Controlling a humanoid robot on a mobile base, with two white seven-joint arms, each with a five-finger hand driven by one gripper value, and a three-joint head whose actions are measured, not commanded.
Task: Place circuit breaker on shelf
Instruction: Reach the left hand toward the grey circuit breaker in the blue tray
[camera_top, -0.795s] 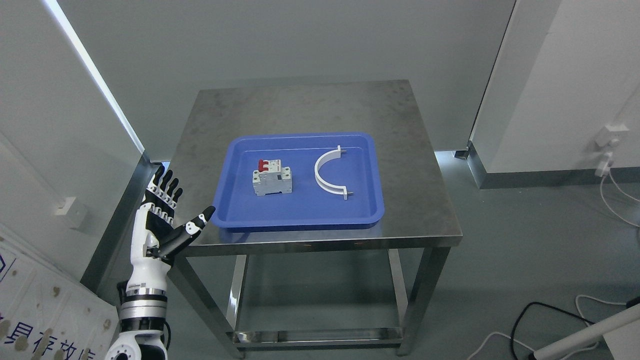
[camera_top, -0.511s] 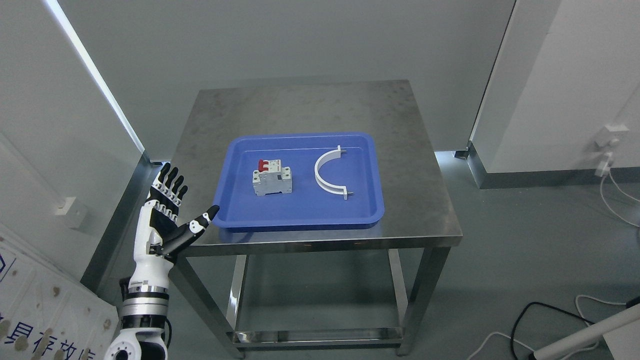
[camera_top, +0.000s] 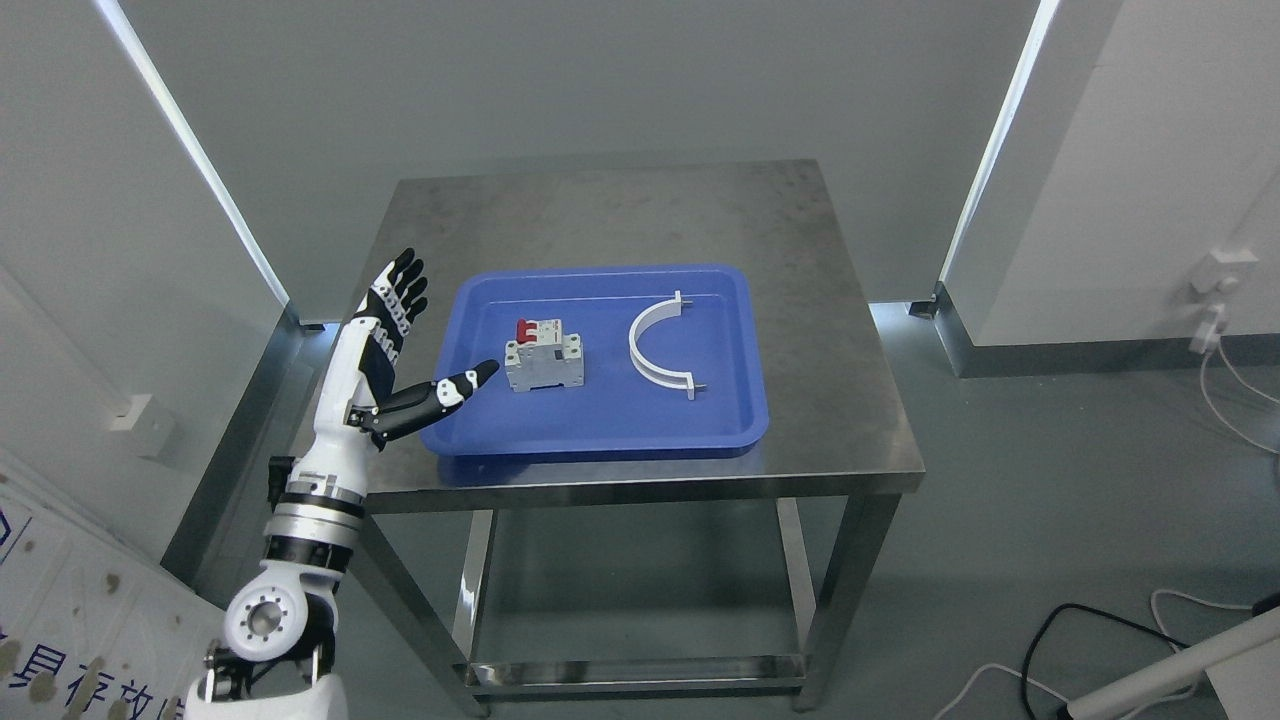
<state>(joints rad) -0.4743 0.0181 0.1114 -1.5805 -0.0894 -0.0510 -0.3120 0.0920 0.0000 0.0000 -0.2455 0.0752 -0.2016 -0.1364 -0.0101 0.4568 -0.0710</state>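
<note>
- Table (camera_top: 640, 215): we log one bare steel table with a lower rail, standing on a grey floor between pale wall panels.
- Tray (camera_top: 600, 425): we log one blue tray with a raised rim, lying flat on the near half of the table.
- Circuit breaker (camera_top: 543, 359): we find one grey-white circuit breaker with red switches on its far end, lying in the left half of the tray, apart from the rim.
- Bracket (camera_top: 655, 345): we note one white curved bracket with a small peg at each end, lying in the right half of the same tray, near the circuit breaker but not touching it.
- Left hand (camera_top: 385, 375): we record our left hand raised over the table's left edge, palm turned toward the tray, its fingers (camera_top: 400, 285) straight and held together pointing away from us, its thumb stretched out sideways; it holds nothing.
- Relation: we see the circuit breaker just to the right of the thumb tip, with a narrow gap of blue tray between them; the thumb reaches in over the tray's left rim.
- Cables (camera_top: 1050, 640): we note black and white cables on the floor at the lower right.
</note>
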